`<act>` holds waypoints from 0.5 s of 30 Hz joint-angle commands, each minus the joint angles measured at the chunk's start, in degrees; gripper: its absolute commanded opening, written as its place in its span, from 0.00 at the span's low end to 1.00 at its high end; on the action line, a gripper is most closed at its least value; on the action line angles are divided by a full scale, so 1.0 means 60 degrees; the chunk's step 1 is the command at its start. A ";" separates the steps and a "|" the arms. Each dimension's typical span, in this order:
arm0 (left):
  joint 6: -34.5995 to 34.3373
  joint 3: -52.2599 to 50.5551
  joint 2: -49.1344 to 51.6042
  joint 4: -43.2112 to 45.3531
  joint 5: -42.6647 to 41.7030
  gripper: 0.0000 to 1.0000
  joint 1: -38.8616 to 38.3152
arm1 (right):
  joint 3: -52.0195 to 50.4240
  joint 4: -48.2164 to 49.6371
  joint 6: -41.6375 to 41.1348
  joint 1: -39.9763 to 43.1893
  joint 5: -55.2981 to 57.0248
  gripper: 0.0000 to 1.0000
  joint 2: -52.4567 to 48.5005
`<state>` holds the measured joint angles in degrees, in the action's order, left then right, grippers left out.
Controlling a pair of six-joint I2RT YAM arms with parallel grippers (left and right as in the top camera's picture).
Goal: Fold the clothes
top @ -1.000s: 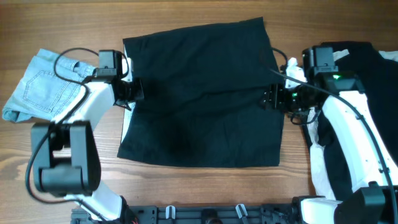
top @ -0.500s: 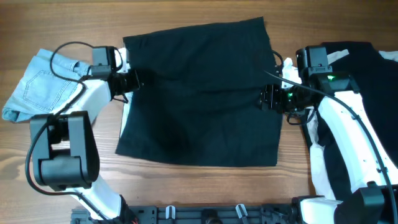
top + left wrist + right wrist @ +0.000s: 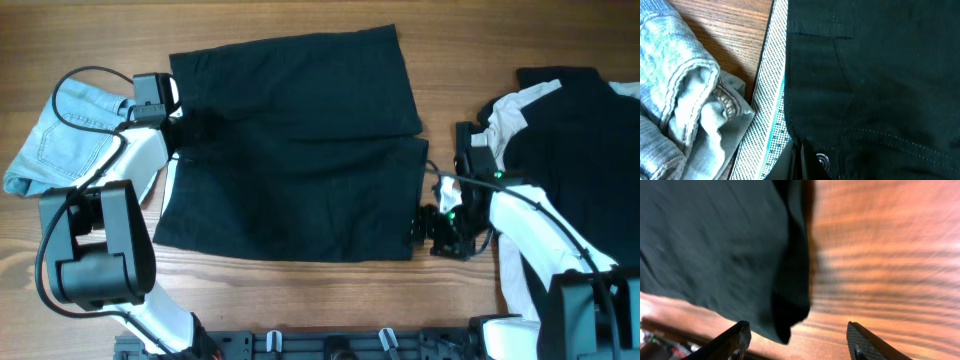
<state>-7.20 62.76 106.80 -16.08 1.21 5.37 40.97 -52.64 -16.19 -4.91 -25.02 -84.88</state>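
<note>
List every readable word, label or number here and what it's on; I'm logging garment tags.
No text can be read in any view.
Black shorts: no print; the snap is too small to show any lettering.
Jeans: the marks at the waistband are too blurred to read.

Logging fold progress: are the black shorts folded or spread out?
Spread out: the black shorts lie flat on the table, both legs showing side by side, none doubled over.

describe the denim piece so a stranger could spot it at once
Start at the big black shorts spread across the middle of the wooden table. Just past their left edge lies the crumpled denim. It is the only pale blue garment there.
</note>
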 commanded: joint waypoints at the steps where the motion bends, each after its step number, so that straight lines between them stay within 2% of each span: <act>1: -0.0131 0.0204 -0.0248 -0.0007 0.0280 0.04 0.0084 | -0.0790 0.0765 0.0197 -0.0029 -0.1220 0.68 -0.0007; 3: -0.0131 0.0204 -0.0248 0.0000 0.0280 0.04 0.0084 | -0.1402 0.1399 0.0095 -0.0033 -0.1421 0.63 -0.0007; 4: -0.0131 0.0204 -0.0248 -0.0004 0.0277 0.04 0.0084 | -0.1530 0.1548 0.0120 -0.0029 -0.1596 0.51 -0.0007; 5: -0.0131 0.0204 -0.0248 -0.0007 0.0277 0.04 0.0084 | -0.1588 0.1708 0.0204 -0.0033 -0.1854 0.46 -0.0007; 6: -0.0131 0.0204 -0.0248 -0.0015 0.0277 0.04 0.0084 | -0.1588 0.1883 0.0193 -0.0029 -0.1843 0.36 -0.0004; 7: -0.0131 0.0204 -0.0248 -0.0011 0.0277 0.04 0.0084 | -0.1563 0.1945 0.0182 -0.0029 -0.1803 0.15 -0.0004; 8: -0.0127 0.0204 -0.0248 -0.0011 0.0280 0.04 0.0084 | -0.1468 0.1796 0.0164 -0.0029 -0.1708 0.04 0.0007; 11: -0.0131 0.0204 -0.0248 0.0124 0.0474 0.04 0.0095 | -0.0812 0.0146 -0.0350 -0.0029 0.0109 0.04 0.0149; 15: -0.0168 0.0204 -0.0248 0.0565 0.1038 0.04 0.0091 | -0.0703 -0.0583 -0.1078 -0.0029 0.0375 0.04 0.0561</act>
<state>-7.25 62.87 106.80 -14.85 2.63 5.34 36.05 -54.89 -19.53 -4.91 -27.16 -82.74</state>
